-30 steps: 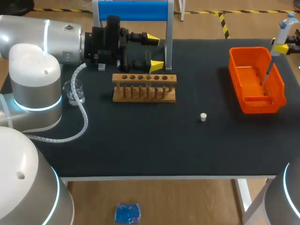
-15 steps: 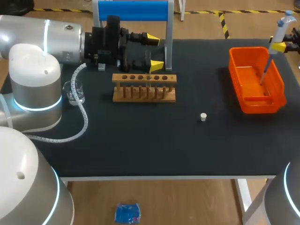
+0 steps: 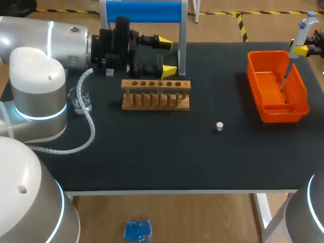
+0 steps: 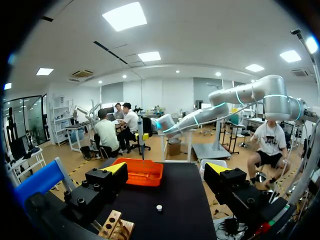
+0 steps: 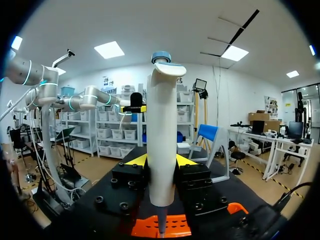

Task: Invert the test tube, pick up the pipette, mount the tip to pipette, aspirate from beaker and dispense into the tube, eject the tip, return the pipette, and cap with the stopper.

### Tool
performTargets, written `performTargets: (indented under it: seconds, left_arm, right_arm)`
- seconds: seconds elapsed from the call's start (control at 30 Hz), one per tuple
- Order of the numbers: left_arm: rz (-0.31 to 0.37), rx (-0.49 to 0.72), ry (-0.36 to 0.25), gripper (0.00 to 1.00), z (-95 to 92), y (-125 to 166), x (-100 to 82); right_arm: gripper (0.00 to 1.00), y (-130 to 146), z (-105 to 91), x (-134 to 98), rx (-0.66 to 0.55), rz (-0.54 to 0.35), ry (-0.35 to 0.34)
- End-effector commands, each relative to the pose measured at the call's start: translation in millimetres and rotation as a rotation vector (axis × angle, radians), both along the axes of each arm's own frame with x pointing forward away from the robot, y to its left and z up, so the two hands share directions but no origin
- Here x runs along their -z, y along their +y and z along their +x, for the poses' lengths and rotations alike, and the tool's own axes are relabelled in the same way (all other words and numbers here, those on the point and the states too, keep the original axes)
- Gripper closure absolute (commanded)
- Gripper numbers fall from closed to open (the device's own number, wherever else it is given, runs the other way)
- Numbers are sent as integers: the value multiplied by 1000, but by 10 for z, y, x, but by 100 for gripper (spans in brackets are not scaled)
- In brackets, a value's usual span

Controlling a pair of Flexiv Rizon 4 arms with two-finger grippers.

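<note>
A black worktop (image 3: 152, 152) carries everything. A wooden rack (image 3: 156, 101), with a row of round holes in its top bar and a row of pegs lower down, stands just beside the left pincer (image 3: 166, 56), on the side toward the robot's base. A stand (image 3: 143, 11) with a blue top bar rises on that pincer's other side, with one pale post close to its fingertips. An orange bin (image 3: 268, 83) lies under the right pincer (image 5: 160, 161), well to the right of the left pincer across the worktop.

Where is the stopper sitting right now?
In the head view, the stopper lies alone on the table, between the wooden rack and the orange bin, nearer the front edge.
</note>
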State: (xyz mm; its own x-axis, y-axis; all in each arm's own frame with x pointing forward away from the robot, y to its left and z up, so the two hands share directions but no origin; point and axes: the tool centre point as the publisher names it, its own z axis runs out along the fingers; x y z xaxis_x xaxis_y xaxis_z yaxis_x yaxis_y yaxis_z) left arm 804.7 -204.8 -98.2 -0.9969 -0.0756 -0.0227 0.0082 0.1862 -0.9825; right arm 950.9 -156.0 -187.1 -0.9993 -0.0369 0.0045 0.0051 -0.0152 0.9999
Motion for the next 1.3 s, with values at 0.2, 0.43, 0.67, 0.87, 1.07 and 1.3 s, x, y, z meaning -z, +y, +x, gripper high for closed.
performTargets:
  seconds: [0.2, 0.43, 0.67, 0.87, 1.07, 1.3]
  left_arm:
    - [-3, -2, -2, 0, -5, -2, 8]
    - [-3, -2, -2, 0, -5, -2, 8]
    - [38, -46, 33, 0, 162, -189, -68]
    - [53, -73, 23, 0, 412, -571, -295]
    - [73, -81, 31, 0, 683, -1110, -480]
    - [77, -60, 46, 0, 967, -1735, -540]
  right_arm:
    - [100, -21, 22, 4, -8, 0, 0]
    - [100, -21, 22, 4, -8, 0, 0]
    - [100, -21, 22, 4, -8, 0, 0]
    - [100, -21, 22, 4, -8, 0, 0]
    - [100, -21, 22, 4, -8, 0, 0]
    - [100, -21, 22, 4, -8, 0, 0]
